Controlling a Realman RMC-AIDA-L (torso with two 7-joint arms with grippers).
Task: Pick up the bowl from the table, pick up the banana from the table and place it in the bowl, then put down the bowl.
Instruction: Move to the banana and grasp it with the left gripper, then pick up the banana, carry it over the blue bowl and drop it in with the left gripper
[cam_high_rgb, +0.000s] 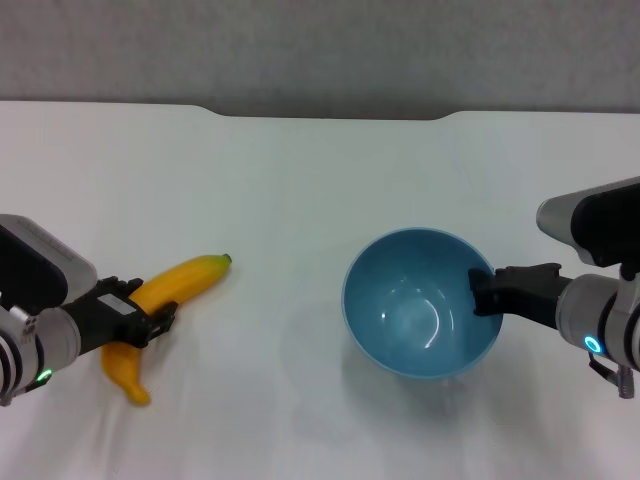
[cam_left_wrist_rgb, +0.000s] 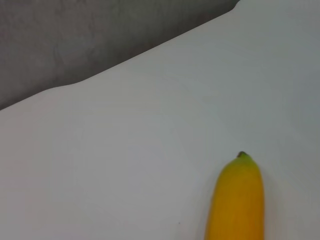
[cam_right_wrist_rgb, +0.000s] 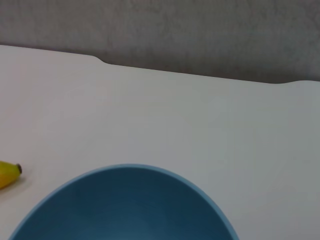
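White tabletop fills nearly all of what I see: the table (cam_high_rgb: 300, 180) runs back to a grey wall, with a shallow notch cut in its far edge. Between the two task objects I find only bare white surface, and I see nothing standing between either arm and its object.

On my left side, the left gripper (cam_high_rgb: 140, 318) sits across the middle of the banana (cam_high_rgb: 185, 280), its dark fingers (cam_high_rgb: 118, 290) on either side of the yellow body, still wide open but closing. The banana lies on the table with its small dark tip pointing toward the far right and its other end curling toward the near edge, beyond the gripper. From the left wrist camera I see only the tipped end of the banana (cam_left_wrist_rgb: 235, 200) over the white table (cam_left_wrist_rgb: 125, 150).

On my right, the right gripper (cam_high_rgb: 482, 292) meets the right-hand rim of the light-blue bowl (cam_high_rgb: 415, 310), one dark finger (cam_high_rgb: 480, 285) reaching inside the wall, pinching the rim. The bowl is upright, and I cannot tell whether it rests on the table.
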